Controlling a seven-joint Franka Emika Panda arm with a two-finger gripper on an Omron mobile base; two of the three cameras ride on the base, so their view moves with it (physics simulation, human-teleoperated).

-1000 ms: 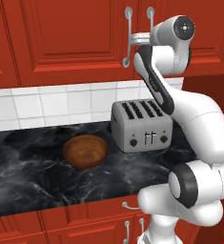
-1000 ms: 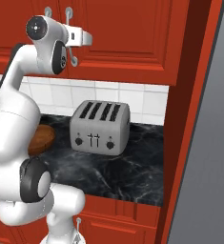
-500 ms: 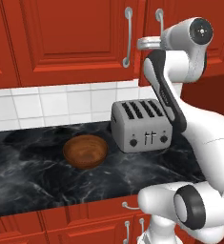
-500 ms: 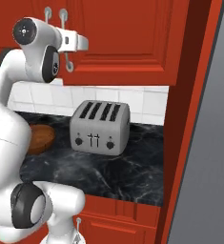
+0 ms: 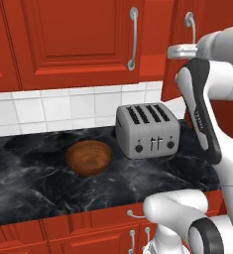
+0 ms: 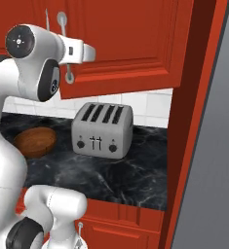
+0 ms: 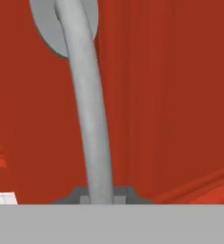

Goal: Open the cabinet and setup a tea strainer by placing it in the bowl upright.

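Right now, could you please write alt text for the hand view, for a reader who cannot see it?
The end effector is shut on the cabinet door's curved silver handle, which rises to its round mounting plate. The red cabinet door lies behind it.

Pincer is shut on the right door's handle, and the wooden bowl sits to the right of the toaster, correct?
Not quite: the bowl sits left of the toaster, as the left base view shows. The pincer is indeed shut on the right door's handle.
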